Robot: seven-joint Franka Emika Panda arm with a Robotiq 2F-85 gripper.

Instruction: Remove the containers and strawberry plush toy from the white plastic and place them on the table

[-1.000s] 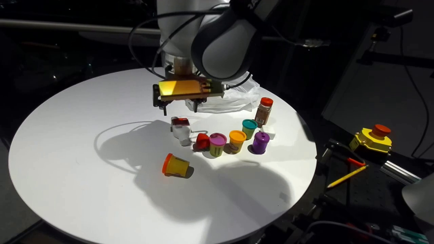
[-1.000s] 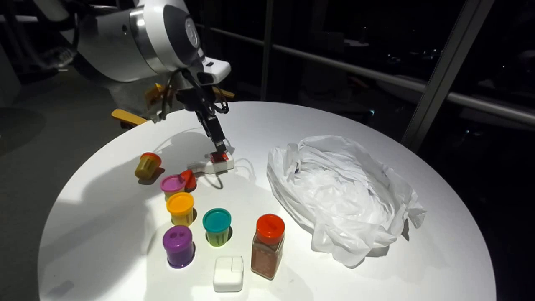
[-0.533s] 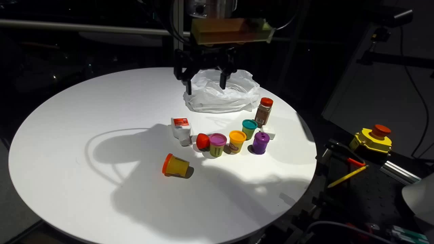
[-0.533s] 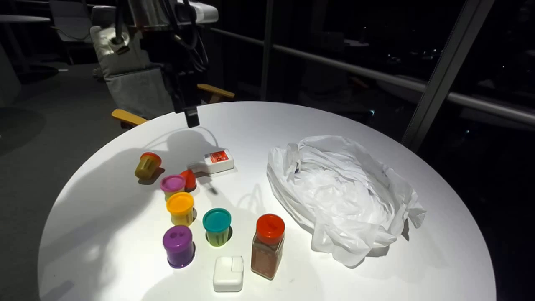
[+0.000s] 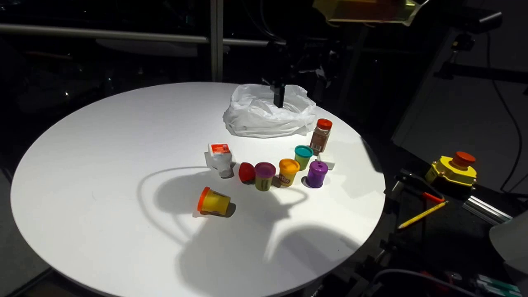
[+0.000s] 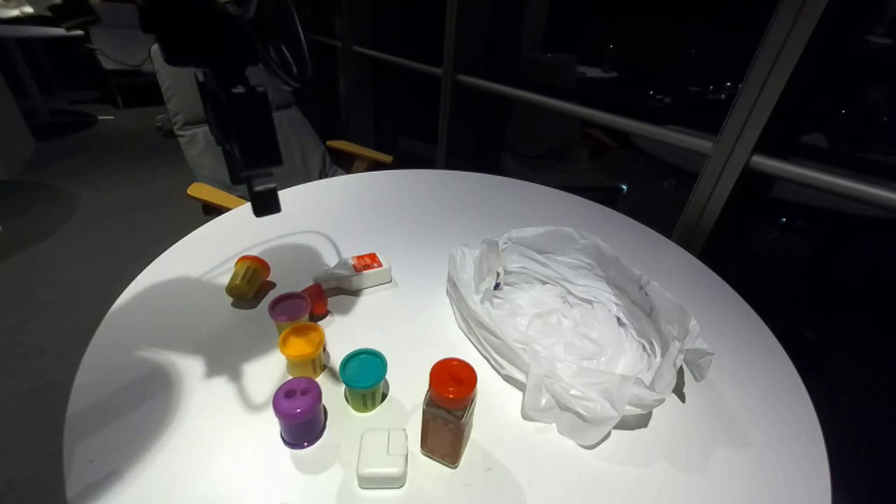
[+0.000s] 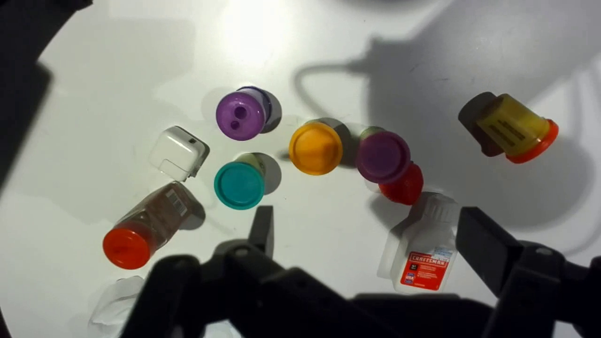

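Several cups (image 7: pixel 315 148) and the strawberry (image 7: pixel 406 187) are resting in from the edge of the table (image 6: pixel 420 210), outside the bag (image 6: pixel 570 329). The hand (image 7: pixel 366 228), wide and empty, should be lifting high, bumping nothing.

Office or lounge area with robotics-lab gear in it; cannot say for certain which. Round white table (image 5: pixel 103 140), grey padded chair (image 6: pixel 180 105) with wooden armrests (image 6: pixel 360 152), a further chair (image 6: pixel 124 52) and second table (image 6: pixel 35 32) in the gloom, big dark window panes (image 6: pixel 595 56) in grey frames (image 6: pixel 744 126) behind. Lab signs: black equipment platform (image 5: pixel 458 239), yellow box (image 5: pixel 450 173) with red push button (image 5: pixel 463 159), pencil (image 5: pixel 423 215), camera-like device (image 5: pixel 482 20) mounted above.
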